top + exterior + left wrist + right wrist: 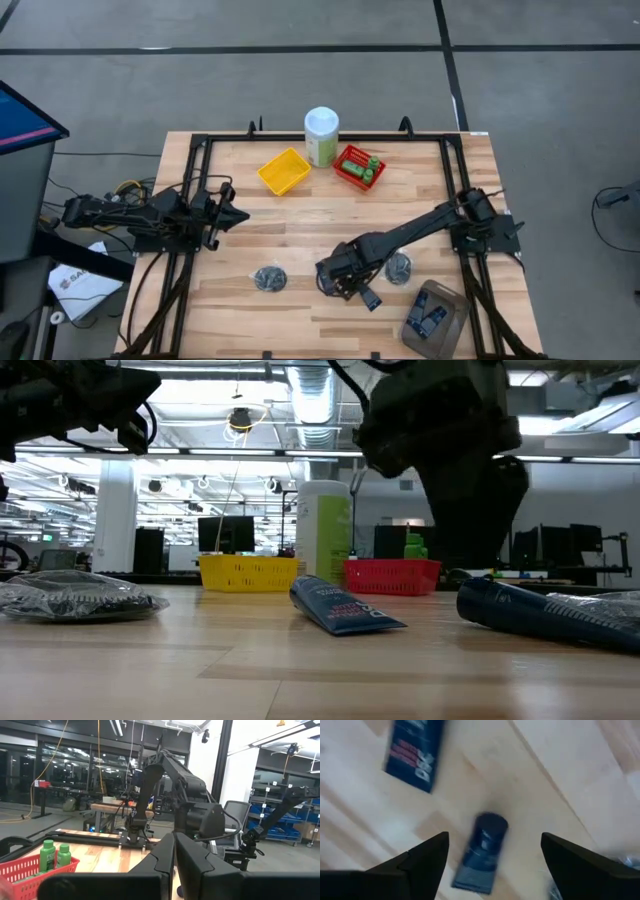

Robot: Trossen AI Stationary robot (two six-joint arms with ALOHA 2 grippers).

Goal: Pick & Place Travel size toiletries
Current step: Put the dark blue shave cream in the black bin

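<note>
Near the front of the tabletop (pixel 300 210), the right gripper (pixel 492 852) hangs with its fingers spread wide and empty over a dark navy tube (pixel 482 851) lying flat on the wood, a second navy tube (pixel 415 750) lying just beyond it. Clear-wrapped bundles lie to either side, one (pixel 269 278) toward the left arm and one (pixel 400 267) under the right arm, while short green bottles (pixel 371 168) stand in the red basket (pixel 352 160) at the back beside the yellow basket (pixel 283 171). Over the table's left edge, the left gripper (pixel 174 851) waits with its fingers pressed together, holding nothing.
</note>
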